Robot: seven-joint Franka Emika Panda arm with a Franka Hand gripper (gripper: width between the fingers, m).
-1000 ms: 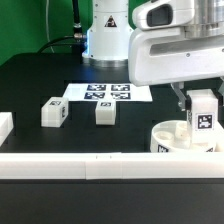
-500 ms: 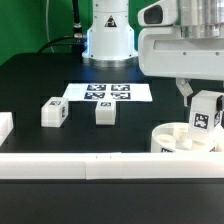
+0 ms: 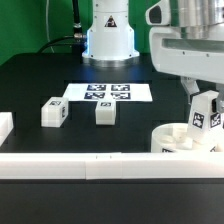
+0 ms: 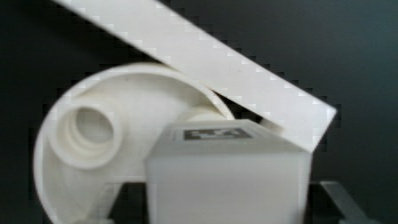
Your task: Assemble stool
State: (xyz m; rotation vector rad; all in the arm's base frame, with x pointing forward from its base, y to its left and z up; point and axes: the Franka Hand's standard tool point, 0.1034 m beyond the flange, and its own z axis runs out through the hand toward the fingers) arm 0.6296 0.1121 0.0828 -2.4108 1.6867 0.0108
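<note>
My gripper (image 3: 204, 104) is shut on a white stool leg (image 3: 206, 112) with a square tag, holding it slightly tilted over the round white seat (image 3: 176, 141) at the exterior view's right. In the wrist view the leg (image 4: 221, 160) fills the space between my dark fingers (image 4: 128, 205), with the seat (image 4: 98, 125) and one of its round sockets just behind it. Whether the leg's lower end touches the seat is hidden. Two more tagged legs (image 3: 53, 112) (image 3: 104, 113) lie on the black table at the exterior view's left.
The marker board (image 3: 106, 92) lies flat behind the two loose legs. A long white bar (image 3: 90, 166) edges the table's front and crosses the wrist view (image 4: 205, 55). A white block (image 3: 4, 126) sits at the far left. The arm's base (image 3: 108, 35) stands at the back.
My gripper and the arm above it have shifted a little toward the exterior view's right, carrying the leg with them. The seat has turned and shifted slightly; the loose legs have not moved.
</note>
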